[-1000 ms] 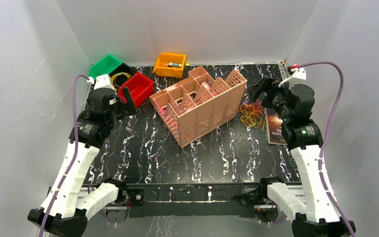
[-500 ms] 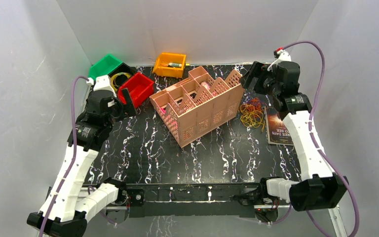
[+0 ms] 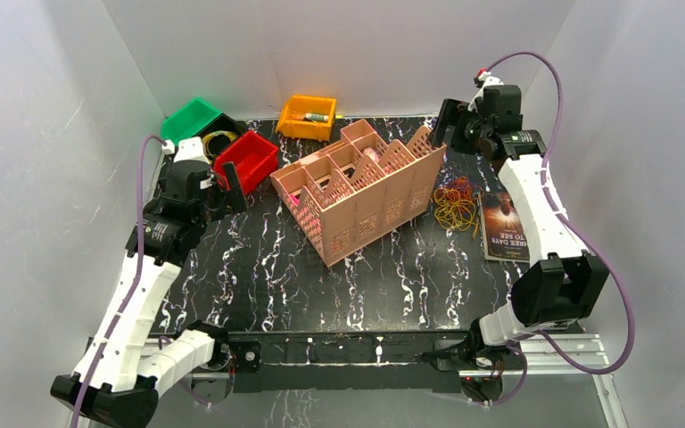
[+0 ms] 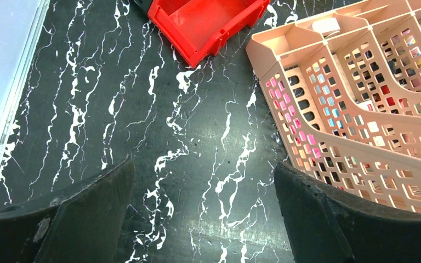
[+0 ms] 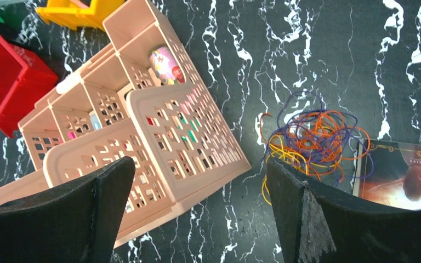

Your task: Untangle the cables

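Right arm (image 3: 535, 201): in the last second it has shifted a little and still stretches toward the far right of the counter (image 3: 276, 276), with its wrist raised next to the far end of the basket (image 3: 366, 192).
Right pincer (image 5: 197, 163): fingers spread wide with nothing between them. Its camera looks down on the basket and the tangle.
Left arm (image 3: 138, 285): has hardly moved.
Left pincer (image 4: 204, 164): fingers wide apart and empty, over bare counter between the red bin (image 3: 248, 159) and the basket.
Cables (image 3: 455, 203): a tangle of yellow, orange and purple loops lying on the counter between the basket's right end and the book, just beside the book. It has not shifted.
Meaning for the task: nothing looks pulled apart yet. The right arm's new position seems to give it a view of the tangle from above, probably ahead of a first grab.
Count, arms: two, each with one pincer.
Count, cables: one loose tangle in three colours, plus one yellow coil (image 3: 217, 141) in the black bin (image 3: 223, 123).
Count, bins: four, namely the green bin (image 3: 189, 116), the black, the red and the orange bin (image 3: 308, 116).
Count, others: one basket, one book.
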Robot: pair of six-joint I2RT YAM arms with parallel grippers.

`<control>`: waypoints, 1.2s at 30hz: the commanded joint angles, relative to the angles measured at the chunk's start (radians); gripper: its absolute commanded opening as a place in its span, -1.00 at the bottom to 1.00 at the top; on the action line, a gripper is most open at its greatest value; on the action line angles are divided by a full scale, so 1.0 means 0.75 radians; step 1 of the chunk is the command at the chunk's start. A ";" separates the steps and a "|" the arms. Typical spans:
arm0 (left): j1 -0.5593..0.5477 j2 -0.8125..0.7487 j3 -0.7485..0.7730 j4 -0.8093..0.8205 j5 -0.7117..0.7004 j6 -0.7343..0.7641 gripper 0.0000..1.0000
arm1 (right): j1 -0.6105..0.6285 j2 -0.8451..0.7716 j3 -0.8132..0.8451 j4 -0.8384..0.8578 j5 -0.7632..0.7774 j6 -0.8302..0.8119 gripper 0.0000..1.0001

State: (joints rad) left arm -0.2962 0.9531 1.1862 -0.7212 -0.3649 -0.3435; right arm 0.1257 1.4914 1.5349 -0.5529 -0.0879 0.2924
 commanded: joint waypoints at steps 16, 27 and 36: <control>0.009 -0.061 -0.013 -0.047 0.007 -0.066 0.97 | 0.249 -0.007 0.085 -0.264 0.060 -0.177 0.97; 0.010 -0.065 0.123 -0.129 -0.084 -0.055 0.97 | 0.435 -0.148 -0.033 -0.292 -0.031 -0.110 0.97; 0.009 -0.059 0.329 -0.199 -0.182 0.010 0.97 | 0.611 -0.236 -0.163 -0.269 -0.058 -0.012 0.97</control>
State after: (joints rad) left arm -0.2962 0.9157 1.3605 -0.8253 -0.4473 -0.3740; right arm 0.5251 1.3575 1.4551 -0.7368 -0.0761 0.2424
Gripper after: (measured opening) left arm 0.983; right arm 0.983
